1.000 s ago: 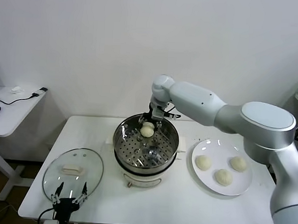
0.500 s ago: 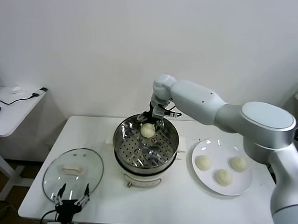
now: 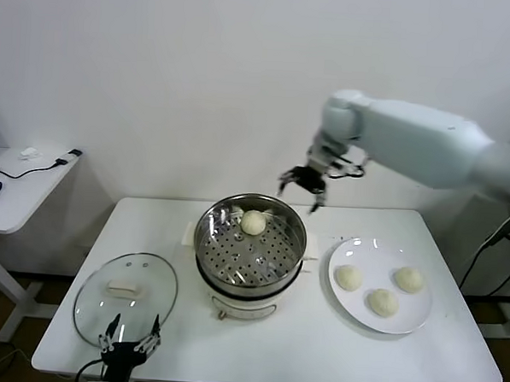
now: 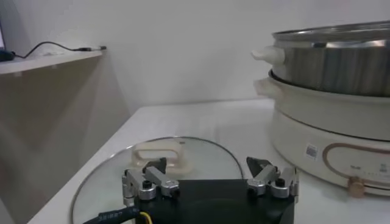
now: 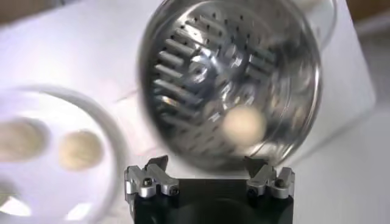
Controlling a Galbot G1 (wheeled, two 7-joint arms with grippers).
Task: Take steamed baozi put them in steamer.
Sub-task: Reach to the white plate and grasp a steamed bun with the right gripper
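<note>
The white counter (image 3: 298,356) carries everything. At its centre stands the steamer (image 3: 249,252), with one steamed baozi (image 3: 253,223) lying on the perforated tray at 12 o'clock, near the far wall. At 3 o'clock of the steamer, a white plate (image 3: 411,317) holds three more baozi (image 3: 349,277). At 8 o'clock lies a glass lid (image 3: 125,297). The right gripper (image 3: 302,187) hangs above the steamer's far rim at 1 o'clock, jaws wide and empty. The left gripper (image 3: 130,342) waits at the lid's near edge, jaws wide.

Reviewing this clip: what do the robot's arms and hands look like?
The right arm is a smooth, glossy white shell with rounded joints and thin black cables at the wrist. Both the right hand and the left hand are black, with two silver metal fingers fixed by dark screws.
</note>
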